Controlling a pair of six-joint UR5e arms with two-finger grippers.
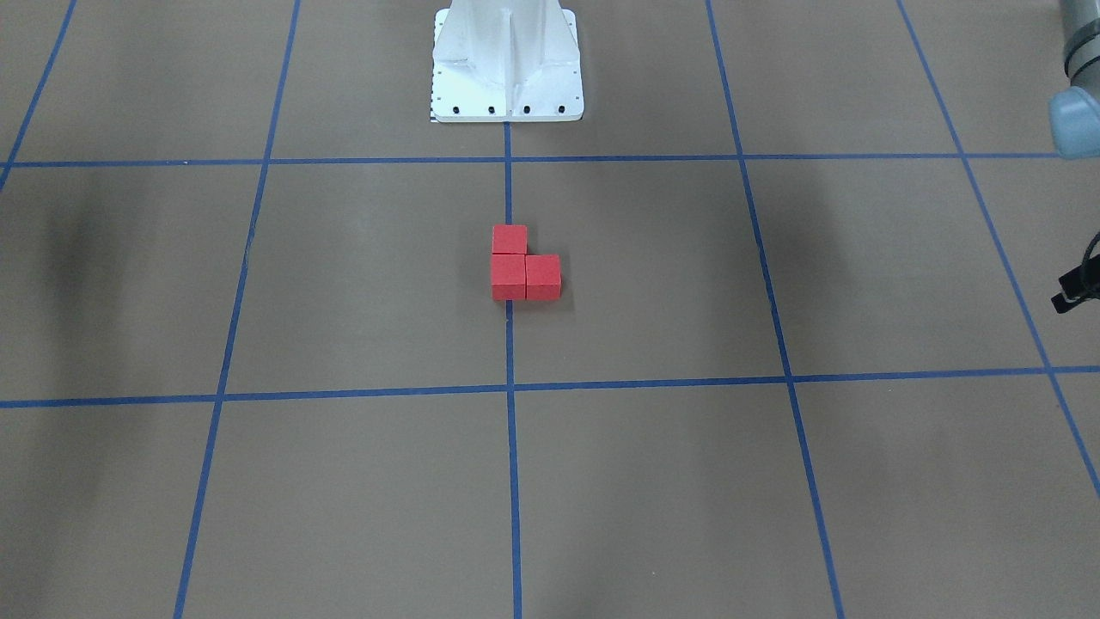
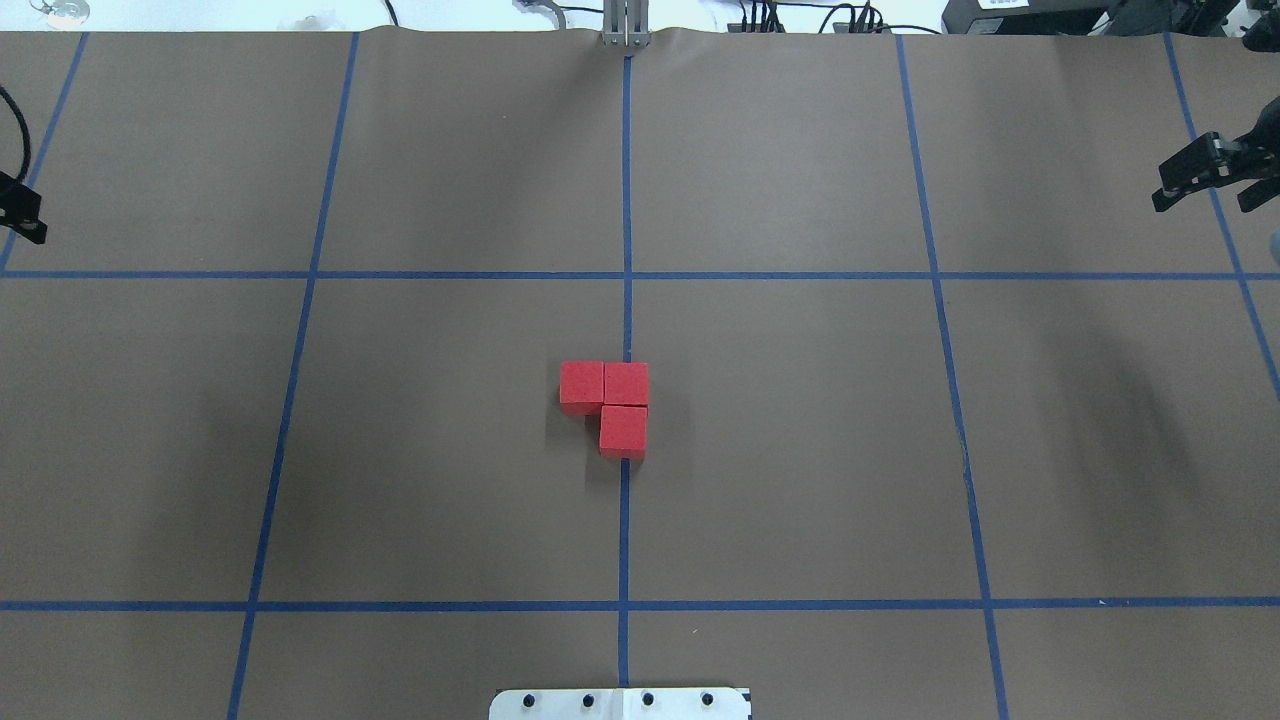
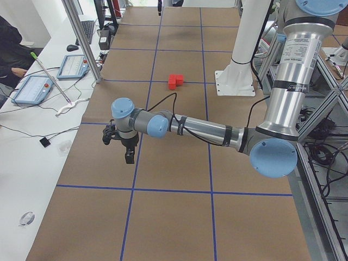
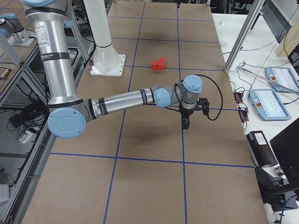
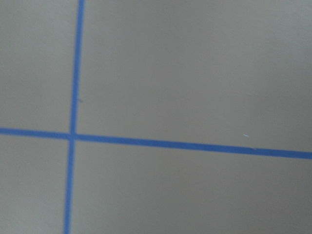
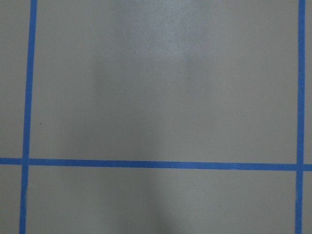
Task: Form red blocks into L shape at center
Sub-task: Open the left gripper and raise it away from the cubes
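Note:
Three red blocks point(image 2: 612, 405) sit touching in an L shape on the centre grid line of the brown table. In the front-facing view one block point(image 1: 509, 239) is at the back, one point(image 1: 508, 275) in front of it and one point(image 1: 543, 277) beside that. My left gripper point(image 3: 119, 148) hangs over the table's far left edge, its fingers spread and empty; no finger shows in the overhead view. My right gripper point(image 2: 1205, 198) is open and empty at the far right edge. Both are far from the blocks.
The robot's white base plate point(image 1: 507, 86) stands behind the blocks on the centre line. Blue tape lines point(image 2: 626, 200) divide the brown paper into squares. A metal post point(image 3: 81, 43) and operator pendants point(image 3: 32, 89) lie beyond the table's far side.

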